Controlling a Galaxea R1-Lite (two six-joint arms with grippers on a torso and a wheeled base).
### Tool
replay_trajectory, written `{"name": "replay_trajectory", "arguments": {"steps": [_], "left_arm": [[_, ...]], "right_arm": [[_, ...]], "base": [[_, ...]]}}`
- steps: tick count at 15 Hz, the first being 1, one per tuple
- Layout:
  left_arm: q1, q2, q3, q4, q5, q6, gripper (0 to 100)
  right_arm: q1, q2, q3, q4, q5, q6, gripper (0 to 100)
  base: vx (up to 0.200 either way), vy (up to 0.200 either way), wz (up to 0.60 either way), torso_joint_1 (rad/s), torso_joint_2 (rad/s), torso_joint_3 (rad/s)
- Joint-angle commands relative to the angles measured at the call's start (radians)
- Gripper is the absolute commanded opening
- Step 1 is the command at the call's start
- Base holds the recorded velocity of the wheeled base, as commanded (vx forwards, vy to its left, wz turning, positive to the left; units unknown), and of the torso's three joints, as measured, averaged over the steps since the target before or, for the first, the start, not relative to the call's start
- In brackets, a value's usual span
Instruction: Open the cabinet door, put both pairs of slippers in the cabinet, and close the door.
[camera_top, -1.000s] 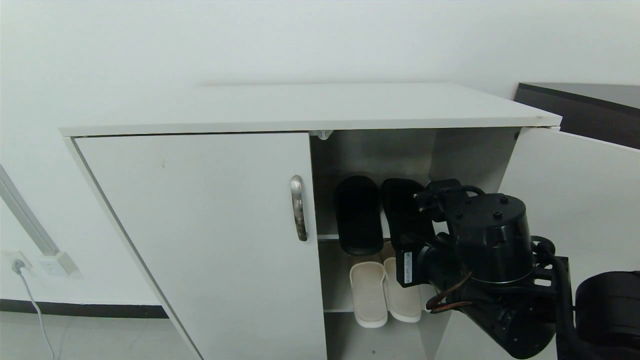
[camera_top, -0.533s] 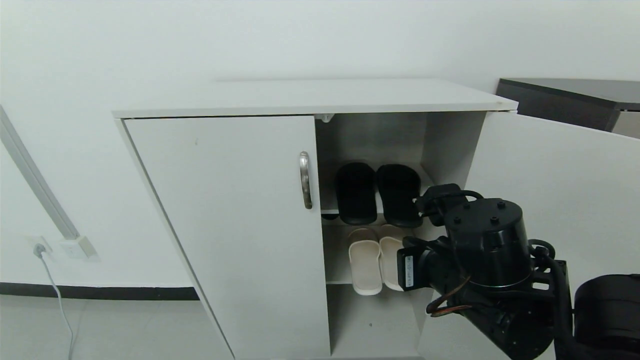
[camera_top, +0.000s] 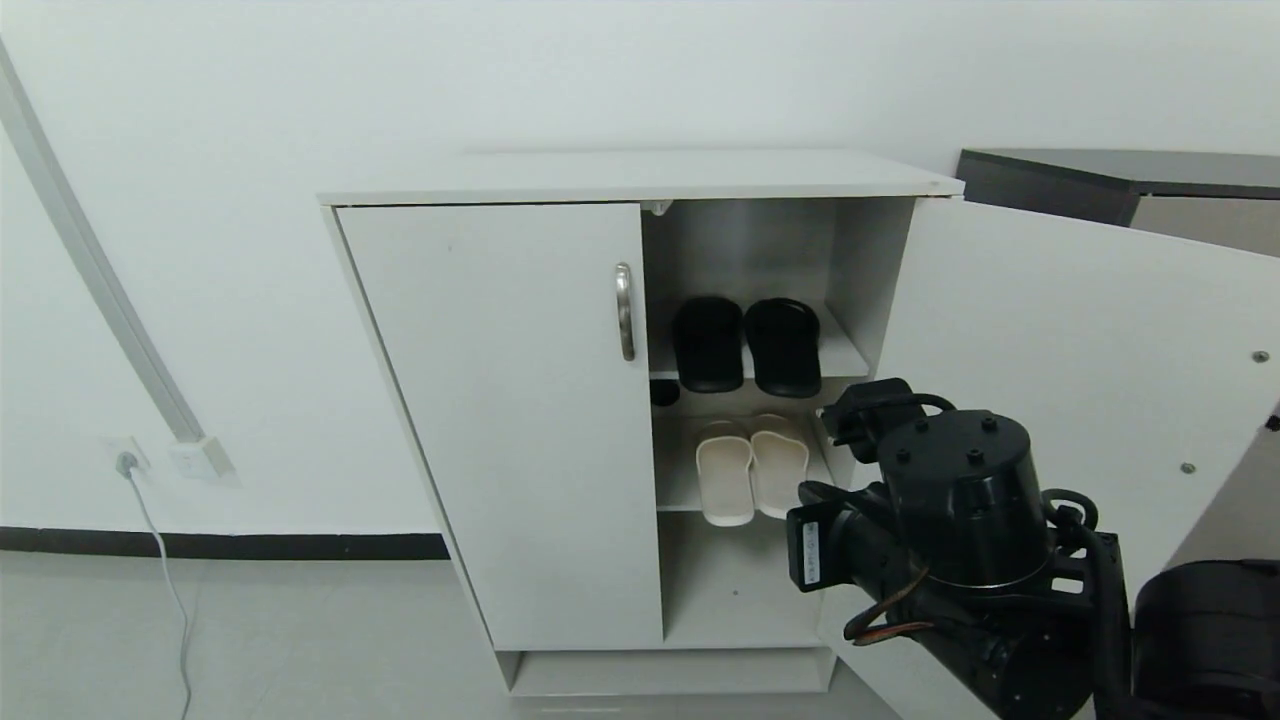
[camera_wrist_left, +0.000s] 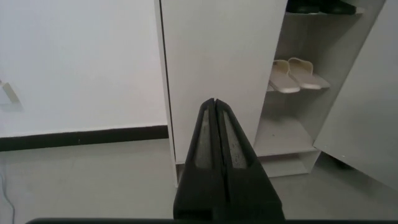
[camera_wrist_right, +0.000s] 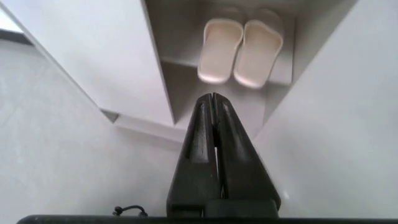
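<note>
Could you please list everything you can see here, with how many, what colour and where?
cabinet: one, white, against the wall
left door: one, white, closed
handle: one, metal, on the left door's inner edge
right door: one, white, swung open
black slippers: one pair, upper shelf
cream slippers: one pair, shelf below
wall socket: one, white, low on the wall, left of the cabinet
cable: one, grey, hanging from the socket
dark counter: one, behind the open door
left gripper: one, black, shut, facing the cabinet
right gripper: one, black, shut, before the cream slippers
</note>
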Motion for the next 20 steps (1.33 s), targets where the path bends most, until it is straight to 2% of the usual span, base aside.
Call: {"name": "replay_trajectory", "arguments": {"steps": [1,3,20], "left_arm": [[0.001,0.001,0.000,0.000,0.000,-0.001,0],[-0.001,0.001,0.000,0.000,0.000,-0.001,0],[0.001,0.001,0.000,0.000,0.000,-0.001,0]], "right_arm": [[-0.001,0.005,0.003,-0.001,-0.001,0.000,0],[-0.001,0.005,0.009,0.000,0.001,0.001,0],[-0.022,0.048,0.046,-0.027,0.010,-0.014,0]], "base": [[-0.200,0.000,0.00,0.002,0.01,-0.007],[-0.200,0.000,0.00,0.005,0.00,0.005],[0.000,0.000,0.00,0.000,0.00,0.000]]}}
